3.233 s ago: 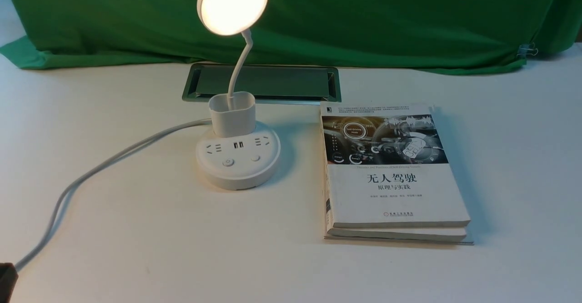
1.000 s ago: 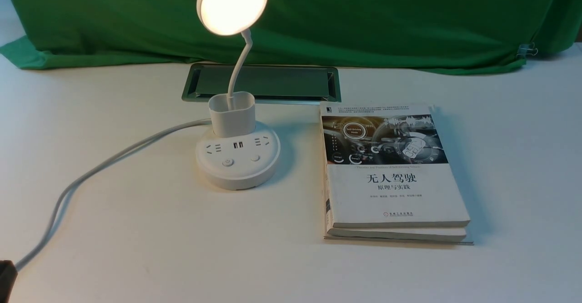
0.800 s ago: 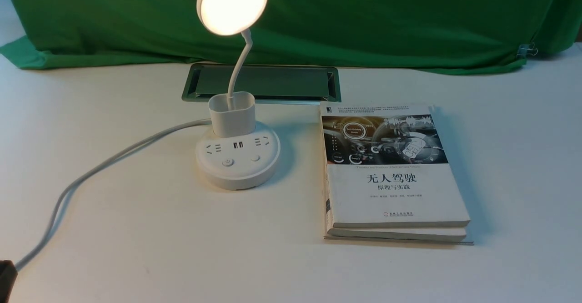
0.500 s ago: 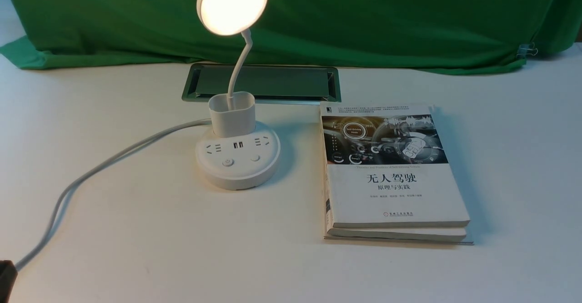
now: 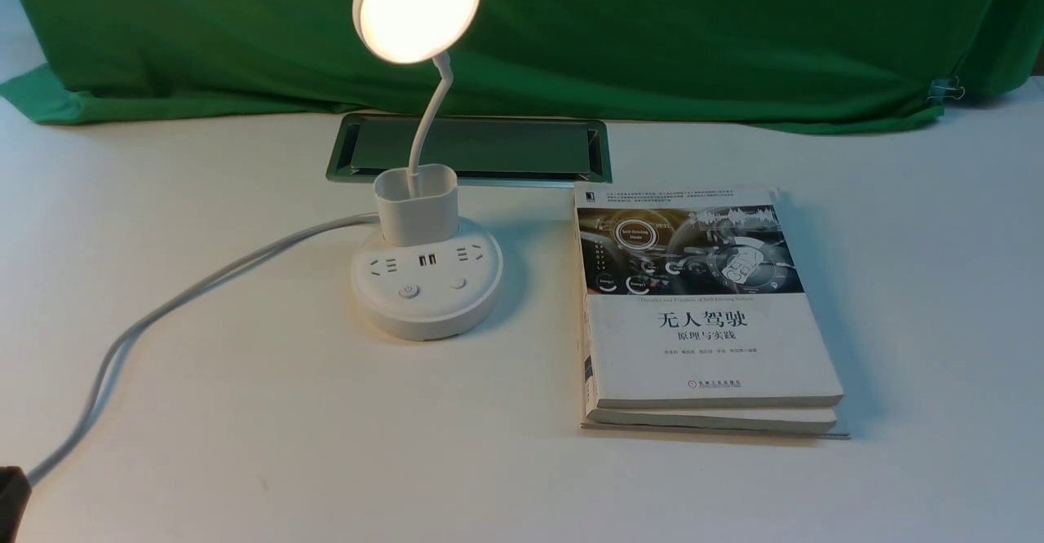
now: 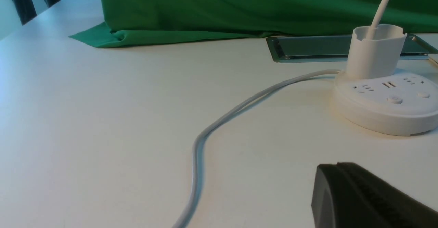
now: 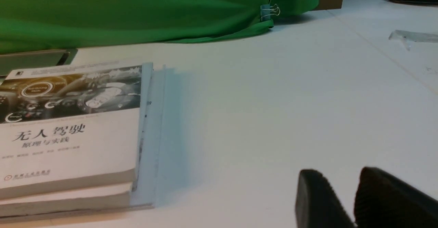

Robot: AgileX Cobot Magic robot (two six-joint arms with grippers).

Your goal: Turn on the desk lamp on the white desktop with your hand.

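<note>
Our left hand (image 6: 337, 163) shows in the left wrist view with its dark fingers drawn together, clenched on nothing. Near it, on the white desk (image 6: 130, 118), sits the round base (image 6: 386, 108) of the desk lamp, well apart from the fingertips, with its sockets and two buttons facing up. A grey cord (image 6: 239, 108) curves away from the base over the desktop, and the green cloth (image 6: 178, 12) hangs beyond.

From the front view, we see the desk lamp (image 5: 428, 282) standing upright on the left part of the desk, its round head glowing (warm and very bright). The thin neck rises out of the white cup holder (image 5: 418, 213) on the base, just in front of the dark metal-framed slot (image 5: 514, 147). To the right of the lamp, and apart from it, lies a stack of books (image 5: 710, 306). Only a dark tip of our left hand pokes in at the lower left corner, near the cord.

Through the right wrist view, our right hand (image 7: 337, 171) is released, its two blurred fingers parted above the desktop. We see the books again, well apart from those fingers, and a metal clip (image 7: 270, 12) fastened to the green cloth.
</note>
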